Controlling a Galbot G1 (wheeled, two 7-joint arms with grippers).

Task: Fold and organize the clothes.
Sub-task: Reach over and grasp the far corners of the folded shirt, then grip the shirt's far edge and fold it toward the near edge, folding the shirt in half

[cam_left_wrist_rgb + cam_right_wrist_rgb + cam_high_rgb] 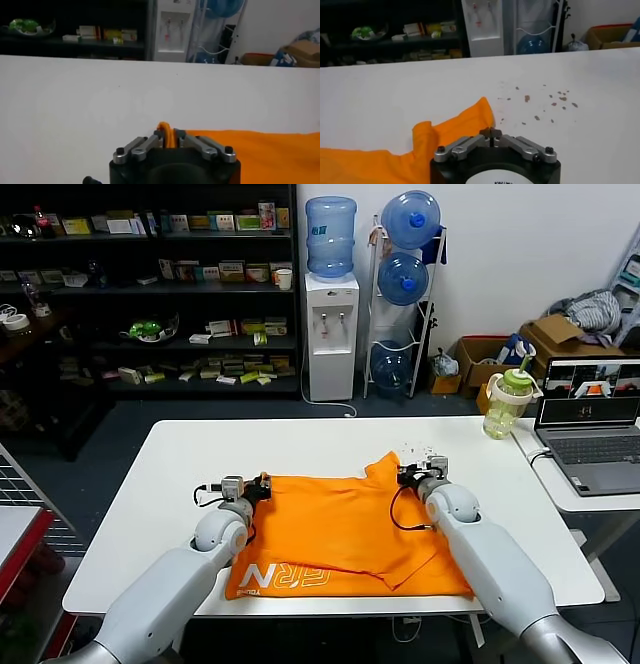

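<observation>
- The orange T-shirt [345, 534] lay partly folded on the white table [150, 484], lettering at the near edge.
- The left gripper [169, 136] was clamped on the shirt's far left edge.
- The right gripper [491, 134] sat fingers together at the far right edge, apparently pinching no cloth.
- Judged mid-fold; the next move likely called for both ends gripped and carried evenly.

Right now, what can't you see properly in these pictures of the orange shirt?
- The white lettering on the T-shirt: head view, a folded-over layer covers all but a few letters at the near edge.
- Whether the right gripper pinches cloth: right wrist view, its body blocks what lies beneath; the fingertips look shut.
- The shirt's fold inside the left gripper: left wrist view, only an orange loop shows between the fingers.
</observation>
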